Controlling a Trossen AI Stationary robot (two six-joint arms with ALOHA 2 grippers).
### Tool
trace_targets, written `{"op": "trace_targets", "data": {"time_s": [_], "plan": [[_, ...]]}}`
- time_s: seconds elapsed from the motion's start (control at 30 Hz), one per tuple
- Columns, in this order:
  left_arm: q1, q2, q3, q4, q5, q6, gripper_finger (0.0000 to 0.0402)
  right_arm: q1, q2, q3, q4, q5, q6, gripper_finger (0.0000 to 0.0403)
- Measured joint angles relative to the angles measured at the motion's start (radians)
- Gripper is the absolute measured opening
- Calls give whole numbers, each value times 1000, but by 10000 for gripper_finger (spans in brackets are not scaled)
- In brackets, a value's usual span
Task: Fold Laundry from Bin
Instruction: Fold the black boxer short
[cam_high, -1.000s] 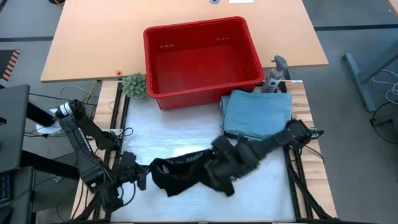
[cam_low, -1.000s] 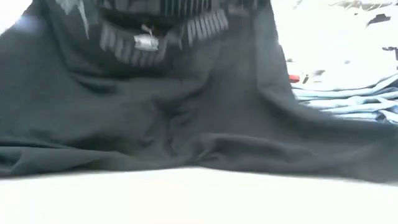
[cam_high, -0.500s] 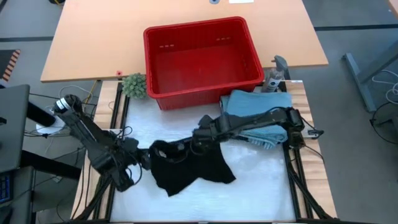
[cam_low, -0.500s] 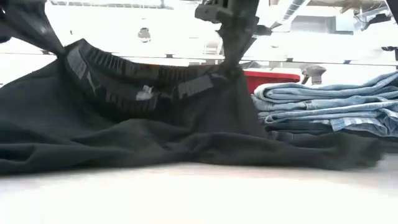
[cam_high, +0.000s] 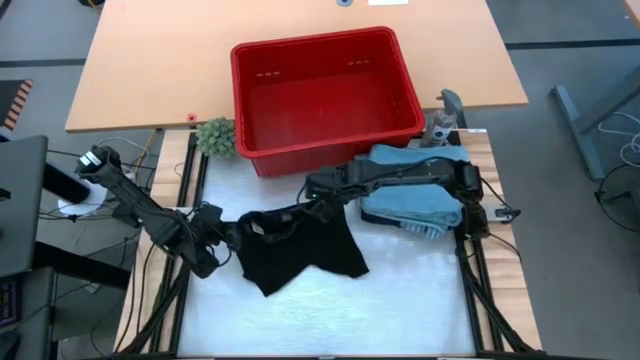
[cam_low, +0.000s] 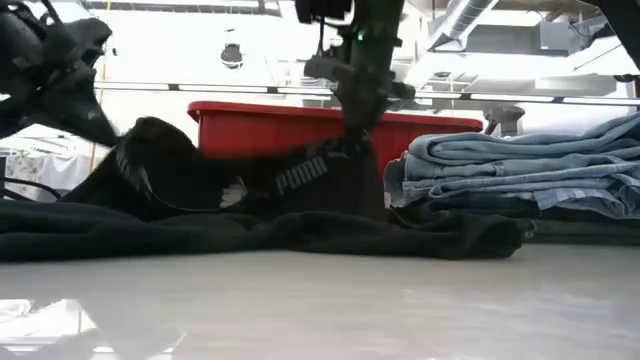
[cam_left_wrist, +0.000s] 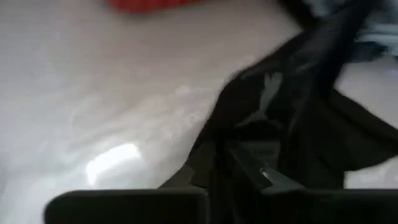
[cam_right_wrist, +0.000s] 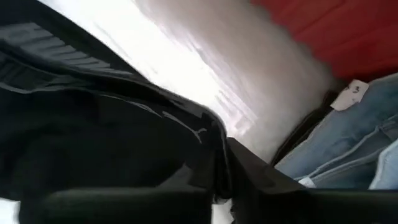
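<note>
A black garment (cam_high: 300, 250) with a lettered waistband lies on the white table top, its body spread flat toward the near edge. My left gripper (cam_high: 228, 232) is shut on the waistband's left end and my right gripper (cam_high: 318, 210) on its right end. The band sags between them, a little above the table. The red bin (cam_high: 240, 90) stands behind them, and nothing shows inside it. Right of the garment, a stack of folded light blue denim (cam_high: 415, 190) rests on the table. My left gripper holds the waistband's left end (cam_low: 135, 135), coming in slanting downward from the table's left. That end is raised off the table and the cloth below it lies slack. The wrist view is too blurred to show the layers. My right gripper holds the waistband's right end (cam_low: 338, 160), beside the white lettering, from above with its fingers pointing steeply down. The band is raised there while the garment's body lies on the table. The gripper hides the exact pinch.
A small green plant (cam_high: 215, 137) sits at the bin's left near corner. The denim stack (cam_low: 520, 170) stands close to my right arm. The table's near half (cam_high: 320, 320) is bare white.
Both grippers have gone toward the table's far edge and down, carrying the waistband. The garment, bunched and hanging a second ago, has been drawn toward the bin and laid out, its body now flat on the table and the waistband low.
</note>
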Motion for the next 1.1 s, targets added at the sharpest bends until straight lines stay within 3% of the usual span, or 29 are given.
{"op": "trace_targets", "data": {"time_s": [0.2, 0.33, 0.4, 0.5, 0.57, 0.83, 1.0, 1.1], "plan": [[-3, -34, -6, 48, -94, 211, 92, -29, 0, -37, 8, -4, -22, 113], [-3, -68, -6, 78, -88, 331, 150, -42, 0, -42, 15, -9, -36, 122], [-3, -76, -7, 168, -34, 565, 164, -43, 0, -42, 26, -9, -54, 124], [1, -41, -7, 280, 134, 1031, 168, -42, 0, -42, 56, -10, -102, 127], [17, -19, -7, 312, 234, 1187, 169, -42, 0, -42, 65, -14, -106, 128], [106, 74, -7, 403, 333, 1570, 169, -47, 0, -42, 74, -68, -145, 129], [195, 164, -7, 406, 486, 1733, 169, -43, 0, -42, 76, -109, -192, 129], [240, 218, -7, 409, 489, 1801, 169, -43, 0, -42, 76, -110, -192, 129]]}}
